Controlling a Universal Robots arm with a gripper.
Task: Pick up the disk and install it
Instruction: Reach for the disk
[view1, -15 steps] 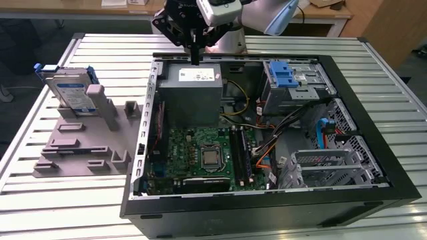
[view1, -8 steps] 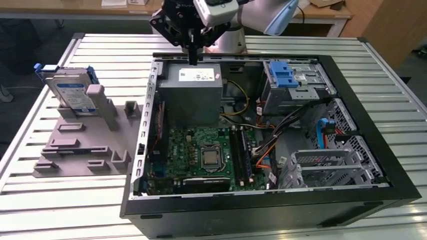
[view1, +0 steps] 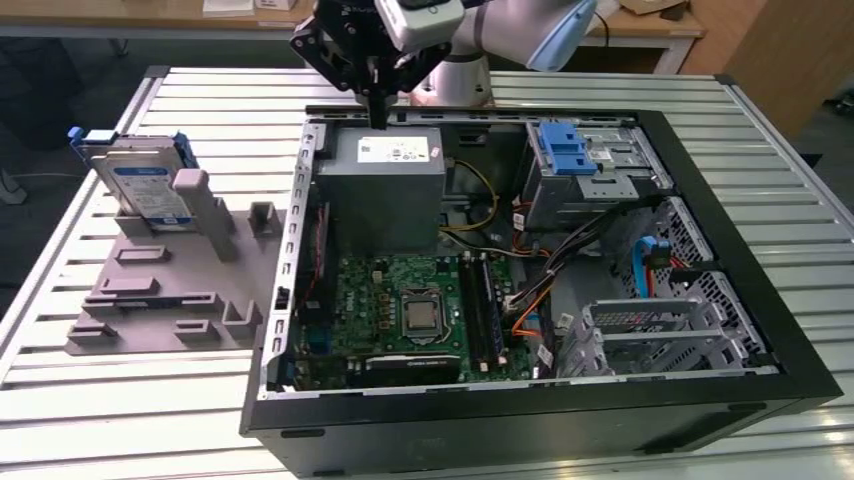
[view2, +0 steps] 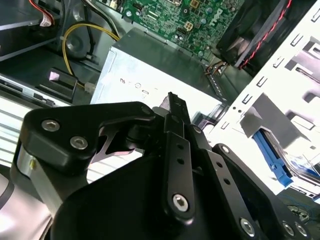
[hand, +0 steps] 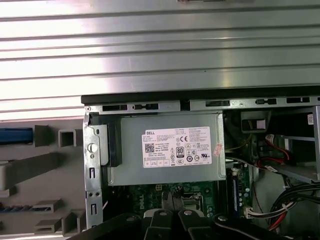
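The disk (view1: 144, 188), a flat silver drive with a white-and-blue label, framed in a blue carrier, was seen standing on edge in a grey holder (view1: 140, 318) at the exterior view's left of the open computer case (view1: 534, 440). The gripper (view1: 383, 116) was held clenched on nothing above the power supply (view1: 387, 175), well apart from the disk.

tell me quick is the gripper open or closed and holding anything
Gripper: closed, holding nothing, over the power supply.
The disk stands in the grey holder.
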